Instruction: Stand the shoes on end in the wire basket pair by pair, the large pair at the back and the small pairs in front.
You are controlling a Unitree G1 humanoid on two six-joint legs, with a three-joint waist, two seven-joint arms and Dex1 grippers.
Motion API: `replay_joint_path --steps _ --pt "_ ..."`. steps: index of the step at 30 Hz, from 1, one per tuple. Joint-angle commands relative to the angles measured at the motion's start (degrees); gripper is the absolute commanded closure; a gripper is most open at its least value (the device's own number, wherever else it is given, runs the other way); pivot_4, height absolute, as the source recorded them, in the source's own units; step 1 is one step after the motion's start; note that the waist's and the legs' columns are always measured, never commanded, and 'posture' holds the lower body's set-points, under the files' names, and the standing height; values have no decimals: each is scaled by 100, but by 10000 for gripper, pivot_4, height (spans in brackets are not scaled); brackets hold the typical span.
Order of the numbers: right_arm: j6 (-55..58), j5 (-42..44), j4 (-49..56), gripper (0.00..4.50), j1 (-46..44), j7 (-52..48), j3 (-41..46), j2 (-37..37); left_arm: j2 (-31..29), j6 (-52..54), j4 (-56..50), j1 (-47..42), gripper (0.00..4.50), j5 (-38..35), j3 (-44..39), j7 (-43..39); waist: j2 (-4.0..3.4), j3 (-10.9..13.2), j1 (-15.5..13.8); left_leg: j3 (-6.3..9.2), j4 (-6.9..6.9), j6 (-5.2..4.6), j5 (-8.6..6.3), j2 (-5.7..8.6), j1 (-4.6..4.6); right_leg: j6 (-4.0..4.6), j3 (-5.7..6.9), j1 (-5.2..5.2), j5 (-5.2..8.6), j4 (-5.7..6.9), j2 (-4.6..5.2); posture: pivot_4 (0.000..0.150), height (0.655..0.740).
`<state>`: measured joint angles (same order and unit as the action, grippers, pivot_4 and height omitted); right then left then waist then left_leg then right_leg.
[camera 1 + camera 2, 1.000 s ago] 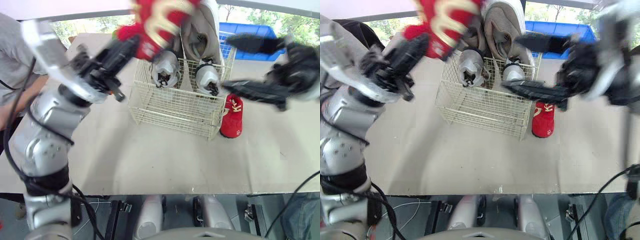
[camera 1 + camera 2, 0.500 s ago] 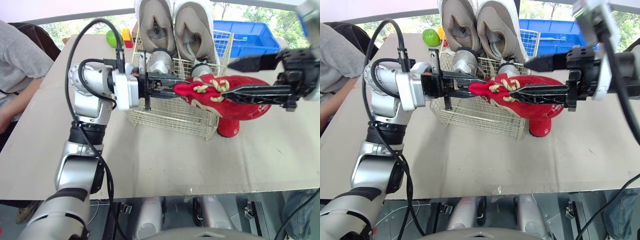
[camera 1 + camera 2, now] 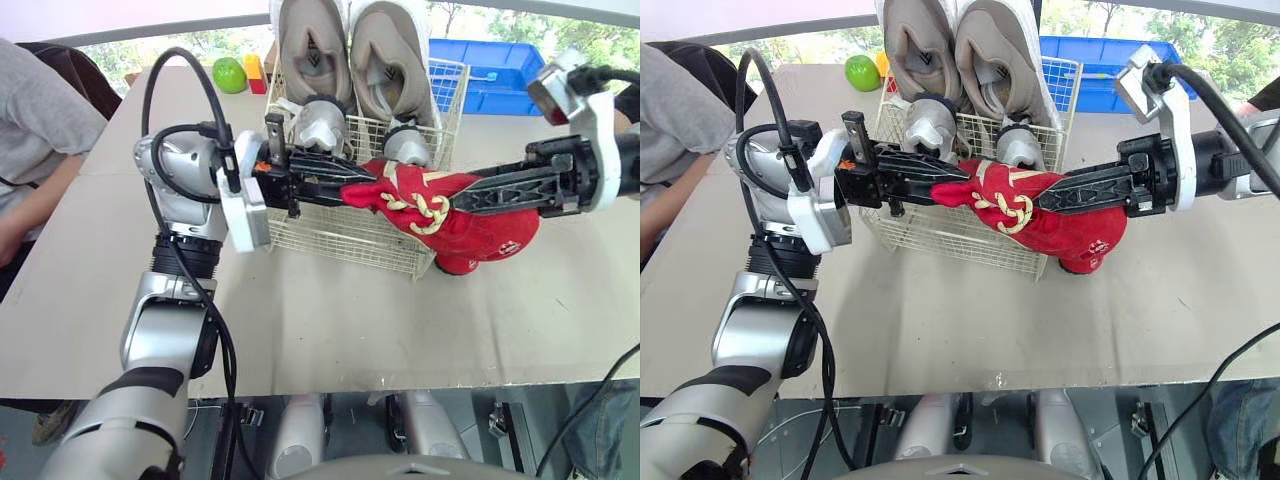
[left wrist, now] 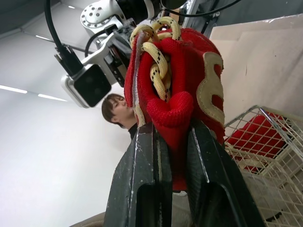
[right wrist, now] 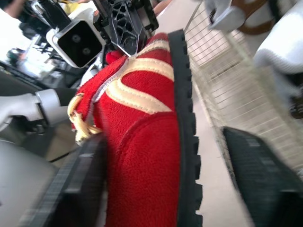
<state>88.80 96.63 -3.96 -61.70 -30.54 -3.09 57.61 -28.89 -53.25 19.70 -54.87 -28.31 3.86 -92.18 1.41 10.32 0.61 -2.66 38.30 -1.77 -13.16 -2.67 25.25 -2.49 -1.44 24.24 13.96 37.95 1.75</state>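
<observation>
The table (image 3: 350,330) carried the wire basket (image 3: 340,235), with the large pair (image 3: 350,50) upright at its back and a grey pair (image 3: 322,128) before them. A red shoe (image 3: 440,205) hung over the basket's front. The left gripper's (image 3: 342,190) fingers pinched its cloth by the laces, and the right gripper's (image 3: 470,197) fingers were spread astride its other end. I judged it mid-placement: next, tip it on end into the front, then fetch its mate (image 4: 251,137) beside the basket.

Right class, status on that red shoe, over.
Left gripper shut on red shoe; right gripper open around it. Shoe aloft by wire basket, not in. Mate stands outside.
</observation>
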Motion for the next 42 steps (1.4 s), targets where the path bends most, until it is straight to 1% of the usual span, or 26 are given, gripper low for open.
replay_joint_path --steps 1,3,4,5,6,7,8,9,10,11,13,16,19,22,27,28,29,31,33,35,36,37,38,40,41,42 --pt "85 324 -97 31409 -145 134 63 -24 -19 144 -324 -61 43396 -308 -116 220 0 0 -2 3 1 0 0 -1 4 0 3 1 0 -1 0 1500 7400" --pt "38 438 -41 40937 -66 218 96 -30 -179 958 -570 124 33132 -455 -87 322 -2 -1 6 4 4 0 0 -1 19 -1 4 14 -1 0 1 1500 7400" --pt "-1 498 -25 43366 -27 274 116 -31 -237 1333 -709 218 29878 -547 -88 398 -2 -1 7 8 9 0 0 -2 40 -12 1 36 -7 6 1 1500 7400" --pt "-29 544 -15 43503 -1 320 128 -31 -271 1589 -816 284 25768 -608 -101 454 -2 -1 7 12 10 0 1 -2 48 -15 1 46 -9 7 0 1500 7400" --pt "-223 751 30 43506 166 483 211 -23 -514 2726 -1127 565 20425 -864 -89 906 -2 -1 9 13 11 0 1 -1 50 -16 1 49 -10 8 0 1500 7400" --pt "-375 934 77 43507 301 613 272 -1 -701 3584 -1389 785 17004 -1053 -86 1252 -1 -2 18 14 11 0 1 -2 49 -16 1 49 -10 9 0 1500 7400" --pt "-758 1259 217 43509 630 892 459 -41 -1148 5389 -1821 1107 12219 -2140 -137 2224 0 -3 28 17 7 0 1 -4 52 -16 1 51 -10 6 -1 1500 7400" --pt "-1132 1475 521 43510 1054 1096 738 -131 -1580 6837 -2196 1514 11926 -3292 -199 3021 1 -3 48 25 7 0 1 -9 50 -17 0 49 -10 4 -3 1500 7400" --pt "-1456 1586 859 43519 1405 1257 1002 -252 -1898 7681 -2546 1897 11926 -4110 -266 3486 -13 6 69 34 9 -1 1 -16 48 -17 -3 50 -9 8 -4 1500 7400" --pt "-1760 1637 1150 43520 1698 1420 1231 -445 -2028 8222 -2935 2294 11926 -4728 -360 3940 -10 4 69 56 9 0 1 -13 62 -23 14 58 -8 12 -8 1500 7400" --pt "-2310 1637 1731 43522 2109 1839 1459 -833 -2006 8760 -3606 2903 11926 -5831 -565 4752 -14 2 103 65 5 1 1 -20 54 -27 16 50 -6 12 -4 1500 7400" --pt "-2998 1637 2576 43524 2604 2488 1482 -1255 -1525 8977 -4321 3333 11926 -6507 -620 5876 -14 6 60 72 13 4 3 -13 64 -33 26 52 -3 21 6 1500 7400" --pt "-3477 1637 3033 43526 2877 3005 1329 -1559 -1093 9187 -4611 3508 11926 -6600 -439 6295 -15 4 -13 84 25 5 4 0 51 -32 29 34 -3 29 3 1500 7400" --pt "-3772 1637 3376 43527 3094 3375 1202 -1642 -499 9094 -4538 3437 11926 -6688 -451 6863 -16 3 -17 82 33 8 8 23 39 -31 17 20 -3 31 3 1500 7400" --pt "-4099 1637 3566 43533 3204 3589 1092 -1707 -396 9502 -4408 3330 11926 -6681 -529 6800 -14 2 8 82 59 5 11 39 34 -30 10 17 -3 57 -2 1500 7400" --pt "-4132 1637 3590 43535 3207 3614 1059 -1703 -366 9518 -4341 3283 16870 -6599 -545 6817 -14 1 8 82 59 5 11 39 33 -30 9 18 -3 59 -4 1500 7400" --pt "-4187 1637 3656 43538 3233 3664 1028 -1709 -366 9563 -4283 3200 19137 -6482 -539 6706 -15 1 7 83 59 5 11 38 33 -29 10 18 -3 60 -6 1500 7400" --pt "-4290 1633 3769 43555 3255 3758 976 -1708 -342 9607 -4185 3067 29218 -6318 -568 6646 -15 1 5 84 59 5 11 37 35 -29 14 19 -3 60 -8 1500 7400" --pt "-4323 1229 3958 43560 3330 3715 946 -1685 -418 9667 -4122 2979 37454 -6156 -666 6471 -14 1 3 83 59 5 11 37 35 -29 11 19 -3 60 -8 1500 7400" --pt "-4400 432 4162 43565 3435 3458 942 -1714 -553 9718 -3984 2845 42358 -6023 -852 6357 -14 1 2 82 59 5 11 37 36 -29 10 20 -3 60 -7 1500 7400" --pt "-4389 -39 4268 43565 3480 3219 897 -1649 -700 9761 -3946 2777 42498 -5913 -959 6191 -15 1 3 83 59 5 11 37 37 -29 11 20 -3 59 -7 1500 7400" --pt "-4432 -530 4428 32964 3554 2887 880 -1571 -850 9783 -3933 2724 42498 -5755 -1049 5983 -15 1 4 83 59 5 11 37 37 -29 11 21 -3 60 -8 1500 7400" --pt "-4495 -931 4580 29035 3615 2561 868 -1503 -988 9750 -3933 2685 42500 -5540 -1128 5770 -15 1 3 84 59 5 11 37 37 -29 13 23 -3 60 -9 1500 7400" --pt "-4719 -1430 4767 18333 3717 2173 887 -1561 -1170 9699 -3854 2640 42501 -5294 -1304 5515 -16 1 15 83 58 5 11 36 36 -29 11 24 -2 60 -10 1500 7400" --pt "-4927 -1867 4861 15510 3726 2064 897 -1616 -1314 9682 -3811 2630 42501 -5199 -1451 5279 -16 1 14 82 58 5 11 35 35 -29 11 24 -2 60 -11 1500 7400" --pt "-5209 -2772 5079 10162 3857 1673 775 -1380 -1669 9401 -3724 2651 42501 -4688 -1584 4637 -16 1 15 82 58 5 11 35 35 -29 10 24 -2 60 -10 1500 7400"
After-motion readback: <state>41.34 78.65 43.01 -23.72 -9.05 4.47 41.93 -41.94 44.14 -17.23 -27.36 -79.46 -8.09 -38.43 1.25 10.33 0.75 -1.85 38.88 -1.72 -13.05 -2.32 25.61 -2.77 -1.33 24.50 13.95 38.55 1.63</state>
